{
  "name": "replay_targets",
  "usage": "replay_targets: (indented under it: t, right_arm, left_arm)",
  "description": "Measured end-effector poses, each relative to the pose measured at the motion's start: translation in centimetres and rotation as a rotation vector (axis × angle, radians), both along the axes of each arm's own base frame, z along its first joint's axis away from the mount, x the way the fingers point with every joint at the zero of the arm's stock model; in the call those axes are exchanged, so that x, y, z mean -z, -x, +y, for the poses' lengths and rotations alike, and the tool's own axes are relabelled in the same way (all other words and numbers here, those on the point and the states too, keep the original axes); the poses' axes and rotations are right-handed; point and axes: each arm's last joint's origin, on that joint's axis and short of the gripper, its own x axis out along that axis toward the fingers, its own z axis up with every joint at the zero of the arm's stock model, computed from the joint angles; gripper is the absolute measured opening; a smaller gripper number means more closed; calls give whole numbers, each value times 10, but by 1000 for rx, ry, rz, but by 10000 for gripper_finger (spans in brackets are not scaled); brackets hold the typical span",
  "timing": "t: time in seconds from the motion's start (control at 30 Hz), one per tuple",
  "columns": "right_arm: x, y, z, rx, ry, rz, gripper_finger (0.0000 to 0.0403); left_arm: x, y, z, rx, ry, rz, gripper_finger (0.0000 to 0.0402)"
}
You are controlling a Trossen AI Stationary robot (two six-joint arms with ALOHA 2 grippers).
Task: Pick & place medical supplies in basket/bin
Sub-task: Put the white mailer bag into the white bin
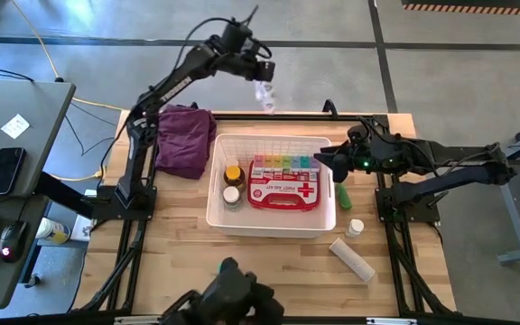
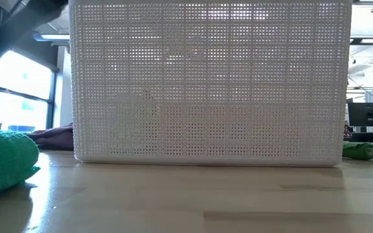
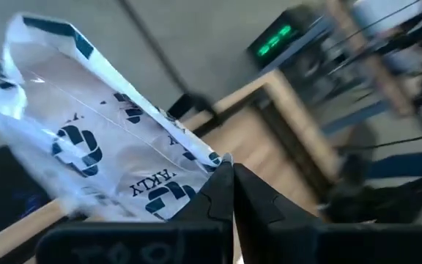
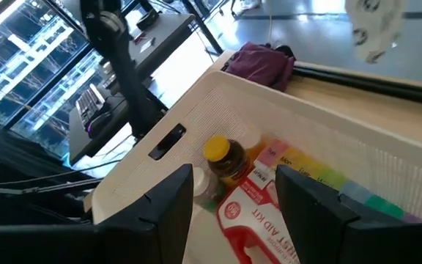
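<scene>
At the left of the high view lies the purple cloth [image 1: 186, 139], just beside the white basket [image 1: 217, 194], and above it the left gripper [image 1: 264, 81] hangs beyond the table's far edge, its fingers pinched tight on one edge of the white printed packet [image 1: 264, 97], which dangles below them. The packet looks light and limp, a thin crinkly film that will flop and swing, so the pinch on its edge probably serves well enough; I judge it should drop without harm once carried over the basket. Inside the basket sit the amber bottle [image 1: 234, 174], a white-capped bottle [image 1: 231, 196], the rainbow pill organizer [image 1: 283, 164] and the red first-aid pouch [image 1: 283, 191]. Further right, the right gripper [image 1: 326, 161] hovers at the basket's right rim, its fingers about half open and holding nothing. On the bare wood beside it lie the green tube [image 1: 344, 194], another small white-capped bottle [image 1: 357, 227] and the beige roll [image 1: 351, 258], all outside the basket. The left wrist view shows the packet's print and the closed grip [image 3: 229, 194]; the right wrist view looks into the basket; the low view shows its slotted wall [image 2: 206, 84].
</scene>
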Motion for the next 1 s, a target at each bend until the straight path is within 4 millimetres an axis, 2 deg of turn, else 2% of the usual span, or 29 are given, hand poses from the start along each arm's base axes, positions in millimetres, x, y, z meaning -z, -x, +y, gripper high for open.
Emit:
replay_targets:
  t: [0.23, 0.33, 0.47, 0.67, 0.87, 1.0]
  right_arm:
    - [0, 1, -5, 50, 37, 8, 185]
    - [-2, 3, -9, 71, 37, -2, 185]
    - [-7, 9, -13, 92, 37, -40, 185]
    - [-14, 20, -12, 65, 70, -67, 185]
    - [-21, 22, -12, 25, 190, -89, 190]
    - [-21, 22, -13, 42, 212, -81, 211]
  left_arm:
    - [-67, 15, -39, 46, -136, -239, 20]
    - [-85, 18, -61, 45, -158, -296, 25]
    - [-93, 12, -88, 64, -154, -312, 41]
    - [-100, -1, -125, 133, -127, -348, 21]
    - [-99, -13, -149, 106, -124, -343, 36]
    - [-98, -16, -155, 124, -120, -342, 37]
